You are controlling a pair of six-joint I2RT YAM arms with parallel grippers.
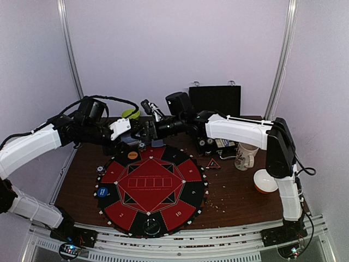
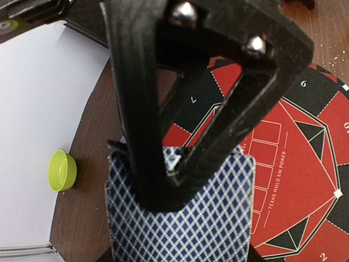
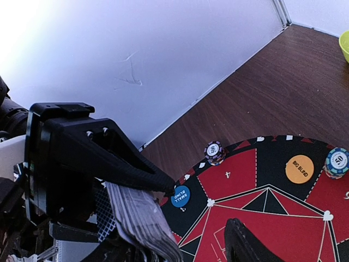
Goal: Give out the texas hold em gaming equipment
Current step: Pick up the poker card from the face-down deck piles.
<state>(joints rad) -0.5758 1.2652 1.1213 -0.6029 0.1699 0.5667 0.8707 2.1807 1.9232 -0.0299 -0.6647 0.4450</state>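
My left gripper point(image 1: 135, 132) point(image 2: 163, 188) is shut on a deck of playing cards point(image 2: 207, 218) with blue-diamond backs, held above the far edge of the round red-black poker mat point(image 1: 150, 188). My right gripper point(image 1: 148, 130) point(image 3: 200, 210) is open at the deck point(image 3: 142, 218). One finger point(image 3: 114, 161) lies over the deck and the other point(image 3: 240, 245) stands apart. On the mat are an orange disc point(image 1: 132, 155) point(image 3: 299, 168), a blue disc point(image 1: 102, 191) point(image 3: 180, 196), a clear disc point(image 1: 152, 226) and chip stacks point(image 3: 214, 152) point(image 3: 336, 162). A red-black triangle point(image 1: 213, 163) lies to the mat's right.
A white mug point(image 1: 245, 155) and an orange bowl point(image 1: 265, 181) stand right of the mat. A green bowl point(image 1: 130, 113) point(image 2: 62, 170) sits at the back left by the wall. A black box point(image 1: 214, 100) stands at the back.
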